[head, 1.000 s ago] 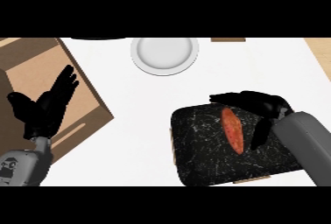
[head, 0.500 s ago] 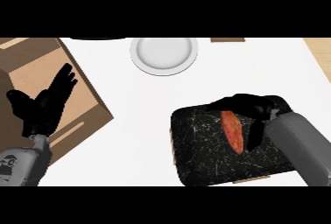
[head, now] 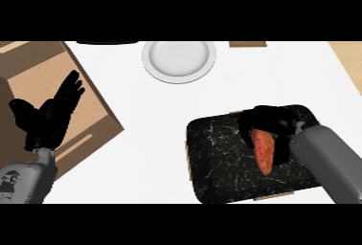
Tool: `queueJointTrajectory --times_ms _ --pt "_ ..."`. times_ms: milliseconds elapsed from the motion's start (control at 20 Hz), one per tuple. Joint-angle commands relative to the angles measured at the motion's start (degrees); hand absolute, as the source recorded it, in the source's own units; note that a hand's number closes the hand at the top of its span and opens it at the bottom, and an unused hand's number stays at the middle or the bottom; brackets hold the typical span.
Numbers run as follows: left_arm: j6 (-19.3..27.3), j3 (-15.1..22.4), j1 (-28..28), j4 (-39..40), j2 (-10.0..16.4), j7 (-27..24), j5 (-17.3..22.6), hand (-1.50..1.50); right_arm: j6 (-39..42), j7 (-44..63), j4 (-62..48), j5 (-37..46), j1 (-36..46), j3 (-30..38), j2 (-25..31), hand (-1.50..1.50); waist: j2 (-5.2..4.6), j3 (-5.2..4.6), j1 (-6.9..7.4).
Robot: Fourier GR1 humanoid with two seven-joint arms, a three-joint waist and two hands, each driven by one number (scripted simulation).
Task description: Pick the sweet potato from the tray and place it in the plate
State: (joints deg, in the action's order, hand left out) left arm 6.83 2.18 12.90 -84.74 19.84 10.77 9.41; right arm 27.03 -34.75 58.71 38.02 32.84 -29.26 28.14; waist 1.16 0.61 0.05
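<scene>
- Head view: you look steeply down on a smooth white counter (head: 141, 129), with an open brown cardboard box (head: 42, 62) taking up its left side.
- The tray (head: 219, 162) sits right of centre near the lower edge. It is a rounded square slab, black with fine white veining like marble.
- The sweet potato (head: 264, 153) lies on the right half of the tray. It is long, tapered and orange-red with a slightly mottled skin, and it runs roughly top to bottom.
- The right hand (head: 272, 120) is black and sits over the sweet potato's upper end. Its fingers (head: 249, 125) curl down the left side and its thumb (head: 283, 146) runs along the right, so you can record it as closed around that end. You cannot tell whether the sweet potato is lifted off the tray.
- The right forearm (head: 332, 162) is a smooth grey cylinder entering from the lower right and crossing the tray's right edge.
- The plate (head: 179, 60) is round, white and glossy with a shallow rim. It stands at top centre, well apart from the tray, with nothing on it.
- The left hand (head: 46, 117) rests at the left over the open cardboard box, fingers straight, spread and pointing up. It holds nothing.
- The grey left forearm (head: 25, 182) shows at the lower left corner.
</scene>
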Motion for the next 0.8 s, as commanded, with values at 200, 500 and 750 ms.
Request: queueJointTrajectory --times_ms 200,500,750 --pt "-0.65 1.73 -2.29 3.3 -1.98 -0.96 -1.12 0.0 -2.88 27.06 -2.13 1.66 6.98 0.4 -26.06 1.5 -1.61 -0.81 2.74" --pt "-2.79 3.65 2.29 1.77 -2.11 1.98 -0.34 0.0 -16.96 42.17 -3.11 1.61 16.02 -1.27 -27.89 1.5 -2.44 -0.7 8.35" --pt "-1.78 4.29 3.17 3.0 -3.23 3.0 -1.17 0.0 -34.85 50.43 -0.86 3.2 21.73 -1.21 -28.06 1.5 -2.26 -0.66 7.48"
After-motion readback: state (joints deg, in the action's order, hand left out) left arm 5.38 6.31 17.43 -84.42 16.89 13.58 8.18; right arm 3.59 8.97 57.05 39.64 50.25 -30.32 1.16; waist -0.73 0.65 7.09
